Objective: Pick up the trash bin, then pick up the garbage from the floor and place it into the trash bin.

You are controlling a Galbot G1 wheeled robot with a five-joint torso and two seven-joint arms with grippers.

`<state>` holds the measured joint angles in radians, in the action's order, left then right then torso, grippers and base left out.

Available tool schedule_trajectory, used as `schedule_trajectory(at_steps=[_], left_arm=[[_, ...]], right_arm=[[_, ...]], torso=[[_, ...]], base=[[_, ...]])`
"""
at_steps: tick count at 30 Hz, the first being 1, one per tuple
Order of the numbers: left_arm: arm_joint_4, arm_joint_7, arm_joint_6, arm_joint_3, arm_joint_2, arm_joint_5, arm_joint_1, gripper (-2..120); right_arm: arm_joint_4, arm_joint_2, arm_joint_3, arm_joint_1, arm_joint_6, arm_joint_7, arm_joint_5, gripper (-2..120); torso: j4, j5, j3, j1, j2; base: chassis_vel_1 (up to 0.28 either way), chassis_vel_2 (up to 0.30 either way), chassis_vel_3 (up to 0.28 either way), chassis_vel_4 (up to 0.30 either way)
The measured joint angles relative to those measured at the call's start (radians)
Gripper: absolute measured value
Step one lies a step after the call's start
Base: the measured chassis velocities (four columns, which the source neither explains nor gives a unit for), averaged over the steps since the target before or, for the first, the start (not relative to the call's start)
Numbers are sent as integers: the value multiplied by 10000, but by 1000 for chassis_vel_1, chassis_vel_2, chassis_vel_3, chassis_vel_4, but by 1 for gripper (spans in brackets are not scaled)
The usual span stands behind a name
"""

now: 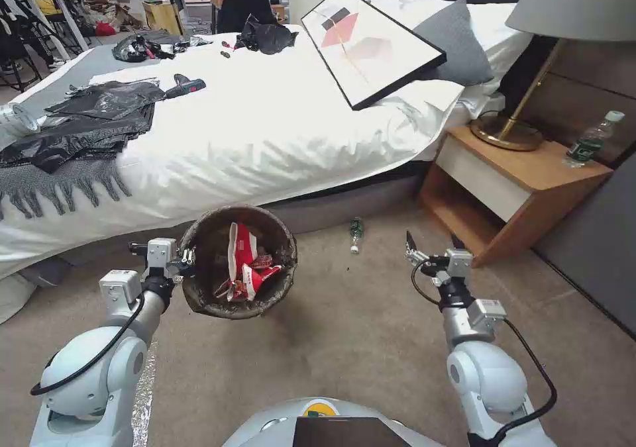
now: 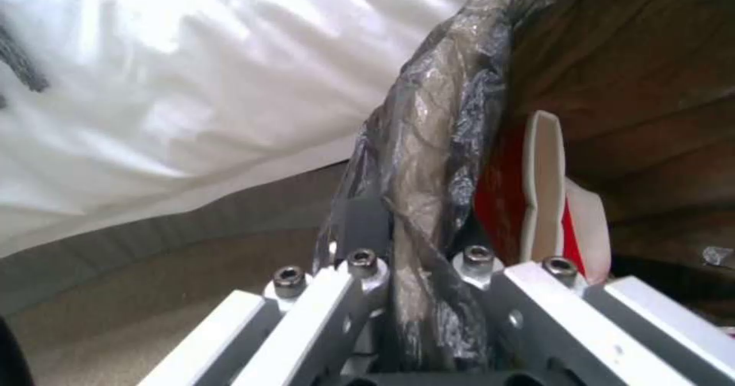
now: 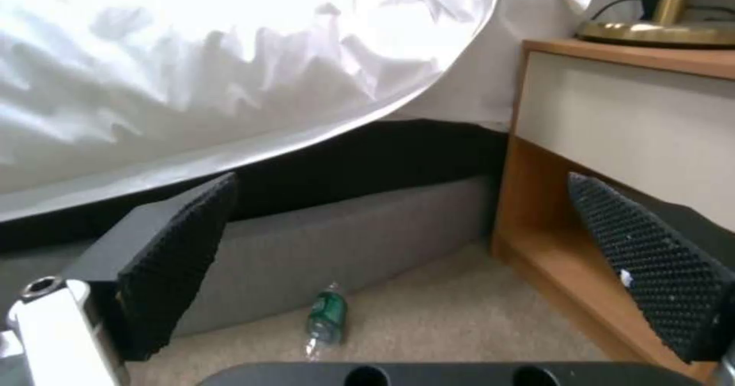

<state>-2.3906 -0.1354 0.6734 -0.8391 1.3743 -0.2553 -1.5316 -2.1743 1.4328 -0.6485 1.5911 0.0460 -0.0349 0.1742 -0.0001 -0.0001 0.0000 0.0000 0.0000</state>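
Note:
My left gripper (image 1: 187, 257) is shut on the rim of the trash bin (image 1: 205, 248), holding it above the carpet in front of the bed. Its crinkled dark bag (image 2: 429, 145) runs between the fingers in the left wrist view. Red-and-white snack packets (image 1: 244, 261) lie inside the bin, and one packet (image 2: 540, 190) stands close behind the rim. A small green bottle (image 1: 356, 233) lies on the carpet by the bed base, and the right wrist view has this bottle (image 3: 328, 316) ahead and below. My right gripper (image 1: 434, 243) hangs open to the bottle's right, empty.
The bed (image 1: 265, 129) with its overhanging white sheet spans the back, carrying black plastic sheets (image 1: 86, 119), a drill and a framed picture (image 1: 371, 46). A wooden nightstand (image 1: 523, 189) with a lamp and a water bottle stands right. Open carpet lies between my arms.

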Motion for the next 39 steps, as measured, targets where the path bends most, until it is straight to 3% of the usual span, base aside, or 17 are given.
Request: schedule_trajectory(at_steps=[17,39], left_arm=[[-76,-13,-8,-10,1,15,-68,3],[-198,-16,0,25,52,70,-112,3]], right_arm=[[-98,150,-214,682,-759,-72,-114,100],[75,91,-223,755,-850,-14,31,100]], torso=[[0,0,0,1,0],[1,0,0,1,-1]], base=[[0,0,0,0],[-7,5,7,-4]])
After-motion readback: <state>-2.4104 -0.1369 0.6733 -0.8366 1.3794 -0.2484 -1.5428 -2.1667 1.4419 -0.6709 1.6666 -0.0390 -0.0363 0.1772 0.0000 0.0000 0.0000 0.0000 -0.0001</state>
